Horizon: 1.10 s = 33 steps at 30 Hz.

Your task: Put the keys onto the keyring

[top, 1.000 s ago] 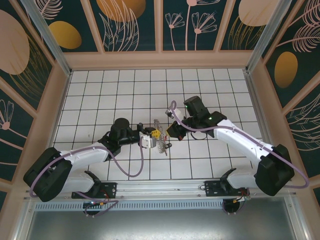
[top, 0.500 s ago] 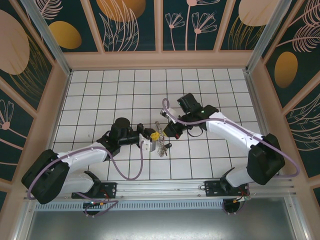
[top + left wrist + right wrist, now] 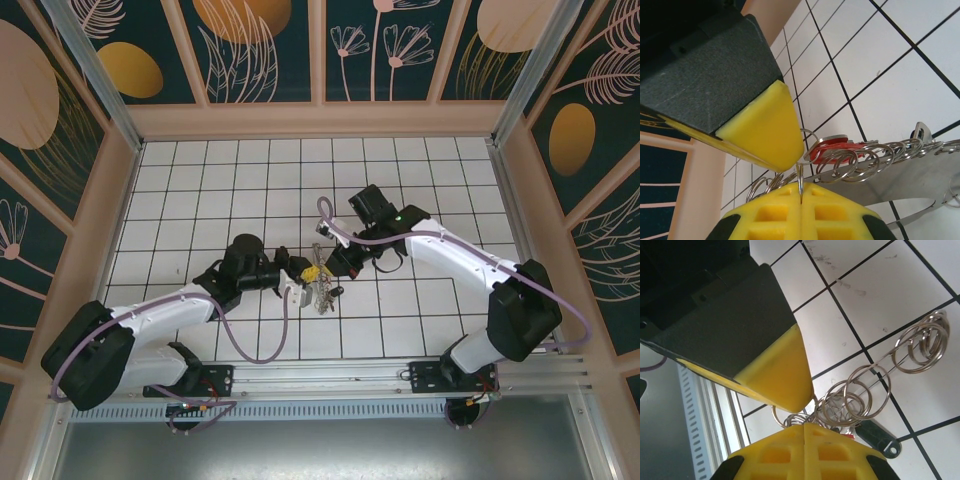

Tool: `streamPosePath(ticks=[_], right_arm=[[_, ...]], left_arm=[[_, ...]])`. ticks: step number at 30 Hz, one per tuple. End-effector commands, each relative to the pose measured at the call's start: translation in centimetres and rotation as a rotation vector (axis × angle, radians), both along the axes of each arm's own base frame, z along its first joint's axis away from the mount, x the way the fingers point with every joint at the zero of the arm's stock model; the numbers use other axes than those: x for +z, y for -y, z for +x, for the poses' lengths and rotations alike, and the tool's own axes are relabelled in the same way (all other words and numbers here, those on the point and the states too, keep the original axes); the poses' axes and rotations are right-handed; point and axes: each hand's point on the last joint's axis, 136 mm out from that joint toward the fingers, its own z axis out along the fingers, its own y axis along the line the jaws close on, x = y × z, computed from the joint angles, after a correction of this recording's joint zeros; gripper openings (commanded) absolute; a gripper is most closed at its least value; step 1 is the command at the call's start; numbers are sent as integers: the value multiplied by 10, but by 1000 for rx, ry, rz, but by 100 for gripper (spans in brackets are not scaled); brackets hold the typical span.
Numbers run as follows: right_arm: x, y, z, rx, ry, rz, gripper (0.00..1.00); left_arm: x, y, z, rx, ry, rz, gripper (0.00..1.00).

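- Two tools meet over one small heap of metal near the middle of the white tiled desk [image 3: 250, 190]: the left tool [image 3: 302, 280] comes in from the left and the right tool [image 3: 338, 262] from the far right.
- Between them lies the keyring [image 3: 322, 292], touching or almost touching both, so neither arm is clearly the nearer one.
- Seen from above, the heap's long axis runs roughly from the far side toward the arm bases, across the line joining the two tools.
- The left tool [image 3: 796, 179] is closed, its yellow pads pinching a thin wire loop [image 3: 800, 172] that stands up between them.
- Just beyond that pinch hangs the red-tagged key [image 3: 832, 148], and a row of small split rings trails off to the right over a flat silvery strip [image 3: 905, 177].
- The right tool [image 3: 806, 417] has its pads pressed together too. Small rings crowd right at the tip, but I cannot tell whether one is caught.
- Past its tip a chain of rings [image 3: 860, 395] stretches away across the tiles, with a dark tag [image 3: 876, 438] lying just beside the lower pad.
- My judgement: the coming move depends on the left tool steadying its loop while the right works a key's ring along it, and the thin wire could easily slip from the pads.
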Motion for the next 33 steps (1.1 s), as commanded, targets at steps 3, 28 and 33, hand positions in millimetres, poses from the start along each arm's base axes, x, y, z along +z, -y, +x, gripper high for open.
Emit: streamPosePath(ticks=[3, 28, 33], right_arm=[[8, -9, -6, 57, -1, 17, 0], [4, -10, 12, 19, 78, -80, 0], [6, -10, 15, 15, 72, -80, 0]], left_arm=[[3, 0, -2, -18, 51, 35, 0], [1, -1, -6, -43, 60, 56, 0], [1, 0, -7, -48, 57, 55, 0]])
